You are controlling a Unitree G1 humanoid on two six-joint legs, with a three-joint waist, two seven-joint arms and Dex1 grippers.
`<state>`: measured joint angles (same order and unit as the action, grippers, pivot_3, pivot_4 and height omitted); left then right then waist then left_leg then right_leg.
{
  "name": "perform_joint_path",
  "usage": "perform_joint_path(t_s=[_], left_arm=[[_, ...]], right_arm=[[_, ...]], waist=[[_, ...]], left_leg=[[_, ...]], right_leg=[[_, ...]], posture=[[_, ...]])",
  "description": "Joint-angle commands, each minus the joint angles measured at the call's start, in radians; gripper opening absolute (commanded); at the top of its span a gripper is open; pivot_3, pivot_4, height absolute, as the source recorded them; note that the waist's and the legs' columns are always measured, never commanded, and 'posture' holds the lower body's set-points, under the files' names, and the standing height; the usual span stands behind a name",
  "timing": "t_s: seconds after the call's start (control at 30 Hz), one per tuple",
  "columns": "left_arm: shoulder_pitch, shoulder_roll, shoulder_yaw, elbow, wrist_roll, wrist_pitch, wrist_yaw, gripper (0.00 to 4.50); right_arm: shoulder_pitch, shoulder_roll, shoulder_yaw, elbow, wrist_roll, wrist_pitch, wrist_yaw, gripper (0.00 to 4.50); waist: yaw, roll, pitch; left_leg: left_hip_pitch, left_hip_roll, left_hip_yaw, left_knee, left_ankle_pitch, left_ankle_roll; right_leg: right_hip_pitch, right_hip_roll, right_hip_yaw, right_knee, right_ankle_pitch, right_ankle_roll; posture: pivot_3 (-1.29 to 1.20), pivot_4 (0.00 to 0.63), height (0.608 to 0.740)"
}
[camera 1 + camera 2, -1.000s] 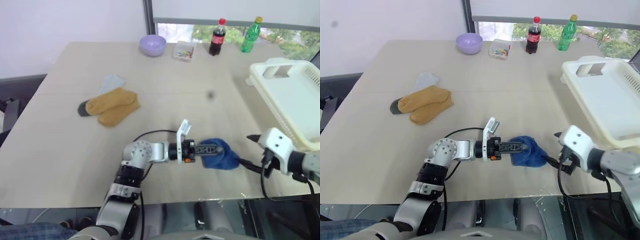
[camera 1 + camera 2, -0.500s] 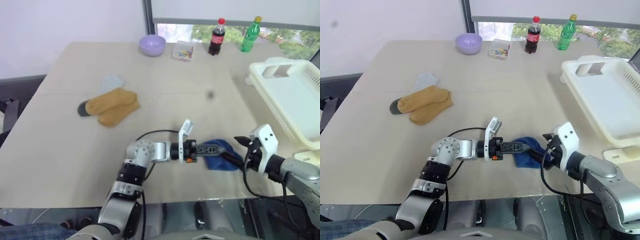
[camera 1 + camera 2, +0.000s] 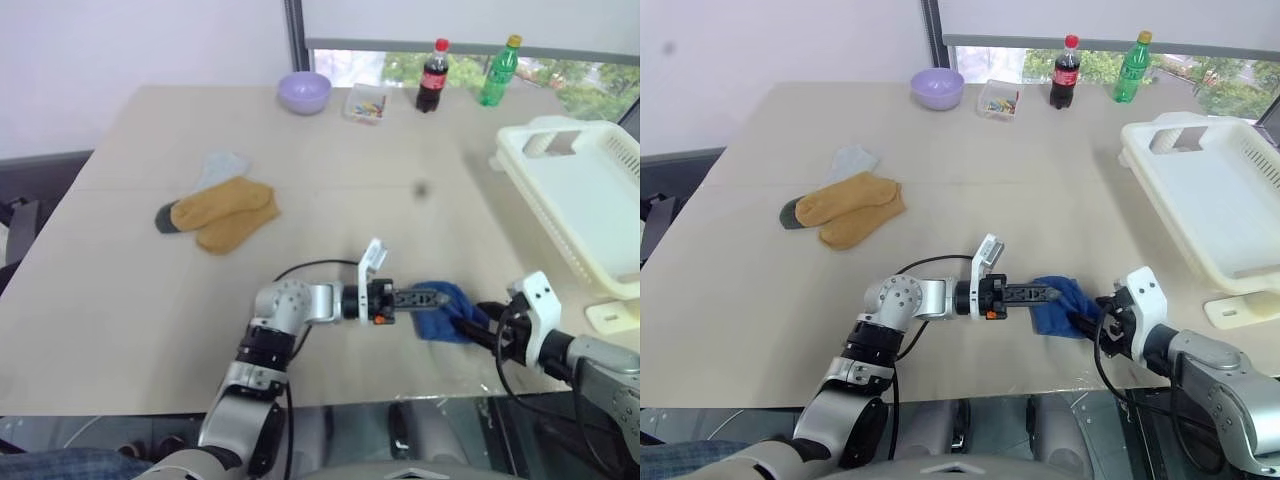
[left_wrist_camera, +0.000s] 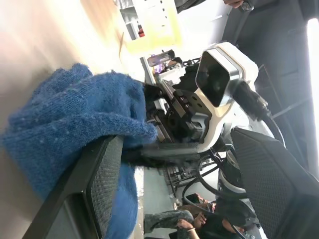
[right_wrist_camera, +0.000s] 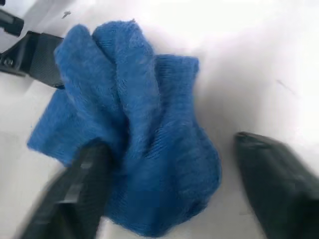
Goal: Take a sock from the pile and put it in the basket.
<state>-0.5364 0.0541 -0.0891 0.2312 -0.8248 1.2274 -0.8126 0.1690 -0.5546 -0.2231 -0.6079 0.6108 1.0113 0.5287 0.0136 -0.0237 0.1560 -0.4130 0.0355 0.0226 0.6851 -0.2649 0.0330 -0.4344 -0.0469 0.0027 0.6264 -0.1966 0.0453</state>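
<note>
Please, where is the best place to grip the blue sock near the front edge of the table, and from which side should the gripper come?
Probably the raised folded ridge in the middle of the blue sock, taken from the robot's right. The sock lies bunched on the table, and the left gripper already occupies its other side.

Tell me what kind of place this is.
Probably an office or lab room: a large pale table by a window, soda bottles, and a white basket.

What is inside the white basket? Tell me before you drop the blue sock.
The white basket shows a bare white floor with no sock in it. Its far right end is cut off by the picture's edge, so that part cannot be checked. The blue sock lies on the table.
</note>
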Motion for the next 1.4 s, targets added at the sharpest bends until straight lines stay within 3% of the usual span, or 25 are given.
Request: perform_joint_path(t_s=[0.03, 0.1, 0.17, 0.3, 0.4, 0.53, 0.63, 0.83, 0.97, 1.07, 1.2, 1.37, 1.4], left_arm=[[-0.008, -0.012, -0.007, 0.000, 0.002, -0.014, -0.019, 3.67], [-0.006, -0.010, -0.003, -0.002, 0.001, -0.011, -0.021, 3.67], [-0.005, -0.005, -0.004, -0.008, 0.004, -0.012, -0.023, 3.67], [0.008, 0.043, -0.027, -0.063, 0.026, -0.043, -0.055, 3.67], [0.050, 0.159, -0.111, -0.182, 0.096, -0.166, -0.153, 3.67], [0.114, 0.306, -0.224, -0.276, 0.278, -0.472, -0.259, 3.67], [0.145, 0.349, -0.258, -0.259, 0.418, -0.734, -0.275, 3.67], [0.149, 0.219, -0.192, -0.169, 0.472, -1.075, -0.232, 3.67], [0.134, 0.130, -0.174, -0.129, 0.485, -1.207, -0.212, 3.67], [0.114, 0.081, -0.172, -0.098, 0.492, -1.270, -0.202, 3.67], [0.086, 0.028, -0.161, -0.071, 0.494, -1.331, -0.178, 3.67], [0.066, -0.013, -0.167, -0.050, 0.506, -1.393, -0.168, 3.67], [0.064, -0.017, -0.169, -0.047, 0.509, -1.398, -0.168, 3.67]], right_arm=[[0.015, 0.025, 0.025, 0.043, 0.054, 0.061, -0.002, 1.63], [0.012, 0.028, 0.030, 0.048, 0.065, 0.063, -0.005, 0.67], [0.005, 0.031, 0.031, 0.050, 0.078, 0.064, -0.012, 0.03], [-0.011, 0.047, 0.022, 0.046, 0.096, 0.066, -0.041, 0.03], [-0.043, 0.061, 0.011, 0.055, 0.048, 0.026, -0.100, 0.03], [-0.092, 0.066, -0.009, 0.054, 0.055, 0.007, -0.125, 0.03], [-0.143, 0.077, -0.030, 0.035, 0.087, 0.010, -0.147, 0.03], [-0.219, 0.067, -0.118, -0.049, 0.246, 0.117, -0.199, 0.03], [-0.298, -0.077, -0.284, -0.070, 0.433, 0.282, -0.246, 0.03], [-0.347, -0.222, -0.426, 0.002, 0.490, 0.337, -0.240, 0.03], [-0.333, -0.385, -0.541, 0.154, 0.418, 0.329, -0.203, 0.03], [-0.338, -0.445, -0.574, 0.408, 0.295, 0.219, -0.163, 0.03], [-0.348, -0.443, -0.565, 0.451, 0.272, 0.194, -0.158, 0.82]], waist=[[-0.001, 0.000, 0.000], [-0.002, 0.000, 0.000], [-0.002, 0.000, 0.000], [-0.006, 0.000, 0.000], [-0.016, 0.001, 0.000], [-0.024, 0.002, -0.001], [-0.017, 0.003, 0.000], [0.005, 0.003, 0.000], [0.003, 0.004, 0.001], [0.004, 0.005, 0.001], [0.003, 0.004, 0.001], [0.001, 0.004, 0.001], [0.000, 0.004, 0.001]], left_leg=[[0.000, 0.000, 0.000, 0.000, 0.000, 0.000], [0.001, 0.000, 0.000, 0.000, 0.000, 0.000], [0.002, 0.000, 0.000, 0.000, 0.000, 0.000], [0.003, 0.001, 0.000, 0.000, 0.000, 0.000], [0.003, 0.001, 0.000, 0.000, 0.000, 0.000], [0.004, 0.002, 0.002, 0.000, 0.000, 0.000], [0.004, 0.001, 0.003, 0.000, 0.000, 0.000], [-0.003, 0.001, 0.004, 0.000, 0.000, 0.000], [-0.003, -0.001, 0.005, 0.000, -0.001, 0.001], [-0.003, -0.001, 0.008, 0.000, -0.001, 0.002], [-0.002, -0.001, 0.011, 0.000, -0.001, 0.002], [-0.001, -0.001, 0.013, 0.000, -0.001, 0.002], [-0.001, -0.002, 0.013, 0.000, -0.001, 0.002]], right_leg=[[0.000, 0.000, 0.000, 0.000, 0.000, 0.000], [0.001, 0.000, 0.000, 0.000, 0.000, 0.000], [0.001, 0.000, 0.000, 0.000, 0.000, 0.000], [0.002, 0.001, 0.000, 0.000, 0.000, 0.000], [0.002, 0.002, 0.000, 0.000, 0.000, 0.000], [0.002, 0.001, 0.003, 0.001, 0.002, -0.003], [0.002, 0.000, 0.003, 0.001, 0.001, -0.002], [-0.004, -0.002, 0.004, 0.000, 0.003, -0.005], [-0.004, -0.002, 0.005, -0.001, 0.003, -0.004], [-0.004, -0.002, 0.006, -0.001, 0.003, -0.004], [-0.002, -0.001, 0.005, -0.001, 0.003, -0.004], [-0.002, -0.001, 0.008, 0.000, 0.003, -0.003], [-0.002, -0.001, 0.009, 0.000, 0.004, -0.002]], posture=[[0.00, 0.150, 0.740], [0.00, 0.150, 0.740], [0.00, 0.150, 0.740], [0.00, 0.150, 0.740], [0.00, 0.150, 0.740], [0.00, 0.150, 0.740], [0.00, 0.150, 0.740], [0.00, 0.150, 0.740], [0.00, 0.150, 0.740], [0.00, 0.150, 0.740], [0.00, 0.150, 0.740], [0.00, 0.150, 0.740], [0.00, 0.150, 0.740]])
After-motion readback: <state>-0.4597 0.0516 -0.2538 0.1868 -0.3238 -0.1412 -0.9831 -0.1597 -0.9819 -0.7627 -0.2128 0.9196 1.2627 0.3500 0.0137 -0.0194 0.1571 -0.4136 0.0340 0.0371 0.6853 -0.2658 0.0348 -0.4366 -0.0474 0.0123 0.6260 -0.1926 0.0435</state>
